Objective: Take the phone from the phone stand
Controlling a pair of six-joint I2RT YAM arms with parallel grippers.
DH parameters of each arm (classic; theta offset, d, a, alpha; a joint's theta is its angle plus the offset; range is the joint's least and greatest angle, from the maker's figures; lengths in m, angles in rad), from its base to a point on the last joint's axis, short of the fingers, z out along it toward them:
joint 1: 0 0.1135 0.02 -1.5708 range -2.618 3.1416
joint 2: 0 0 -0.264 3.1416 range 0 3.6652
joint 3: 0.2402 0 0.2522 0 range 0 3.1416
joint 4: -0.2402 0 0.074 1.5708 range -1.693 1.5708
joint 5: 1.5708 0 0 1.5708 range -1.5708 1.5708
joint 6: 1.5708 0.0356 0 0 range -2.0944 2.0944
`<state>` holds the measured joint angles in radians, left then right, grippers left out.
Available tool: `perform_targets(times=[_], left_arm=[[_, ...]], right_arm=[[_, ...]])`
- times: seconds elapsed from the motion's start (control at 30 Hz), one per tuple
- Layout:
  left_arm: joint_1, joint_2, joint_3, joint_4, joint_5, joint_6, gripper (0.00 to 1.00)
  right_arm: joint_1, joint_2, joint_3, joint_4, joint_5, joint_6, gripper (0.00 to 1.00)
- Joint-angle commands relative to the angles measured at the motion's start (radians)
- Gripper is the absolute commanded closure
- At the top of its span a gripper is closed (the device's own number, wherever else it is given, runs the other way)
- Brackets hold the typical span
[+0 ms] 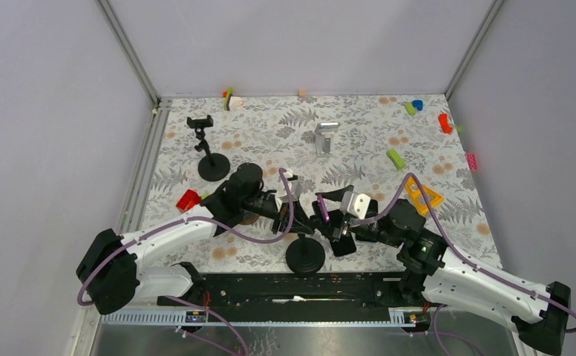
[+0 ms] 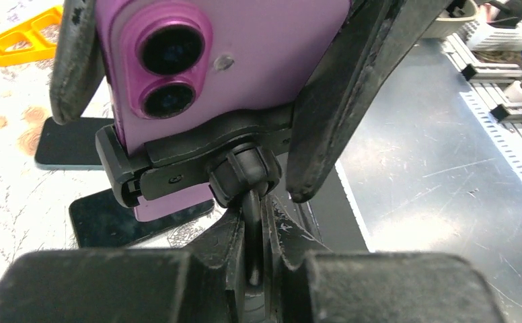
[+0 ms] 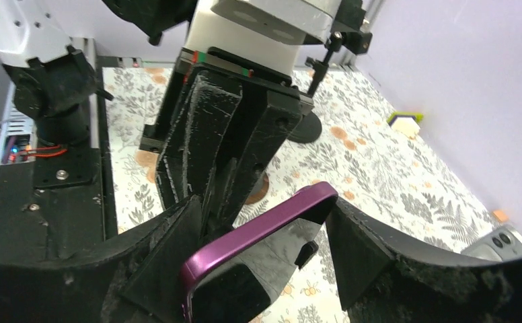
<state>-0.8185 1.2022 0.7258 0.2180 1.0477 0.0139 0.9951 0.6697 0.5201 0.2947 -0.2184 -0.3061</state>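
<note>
A purple phone (image 2: 245,60) sits in the black clamp (image 2: 171,168) of a phone stand. The stand's round base (image 1: 305,254) is on the table near the front edge. My left gripper (image 2: 255,215) is shut on the stand's thin stem just below the ball joint. My right gripper (image 3: 262,219) is shut across the phone's width, one pad on each long edge (image 3: 167,249). The phone's purple edge (image 3: 272,225) runs between those pads. Both grippers meet at the table's middle front, the left gripper (image 1: 309,222) beside the right gripper (image 1: 335,224).
Two dark phones (image 2: 110,219) lie flat on the table under the stand. A second black stand (image 1: 209,148) is at the back left and a silver stand (image 1: 326,137) at the back middle. A red block (image 1: 188,199), an orange piece (image 1: 424,196) and small toys lie around.
</note>
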Motion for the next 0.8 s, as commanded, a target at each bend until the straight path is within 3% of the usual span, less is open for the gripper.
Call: perform_targets(times=[0.0, 0.2, 0.3, 0.4, 0.53, 0.77], left_arm=[[-0.028, -0.042, 0.028, 0.034, 0.035, 0.065, 1.00], [-0.025, -0.060, 0.016, 0.011, 0.004, 0.098, 1.00], [-0.023, -0.073, -0.004, 0.060, -0.056, 0.066, 1.00], [-0.023, -0.098, -0.027, 0.083, -0.157, 0.059, 1.00], [-0.023, -0.122, -0.047, 0.076, -0.292, 0.071, 1.00], [-0.024, -0.133, -0.063, 0.046, -0.411, 0.082, 1.00]], right_arm=[[-0.006, 0.033, 0.049, -0.061, 0.167, -0.034, 1.00], [-0.006, 0.034, 0.062, -0.113, 0.114, 0.095, 0.98], [-0.006, 0.024, 0.064, -0.103, 0.134, 0.208, 0.59], [-0.006, 0.020, 0.060, -0.095, 0.201, 0.328, 0.37], [-0.005, 0.054, 0.064, -0.135, 0.325, 0.466, 0.32], [-0.005, 0.131, 0.037, -0.091, 0.418, 0.663, 0.31]])
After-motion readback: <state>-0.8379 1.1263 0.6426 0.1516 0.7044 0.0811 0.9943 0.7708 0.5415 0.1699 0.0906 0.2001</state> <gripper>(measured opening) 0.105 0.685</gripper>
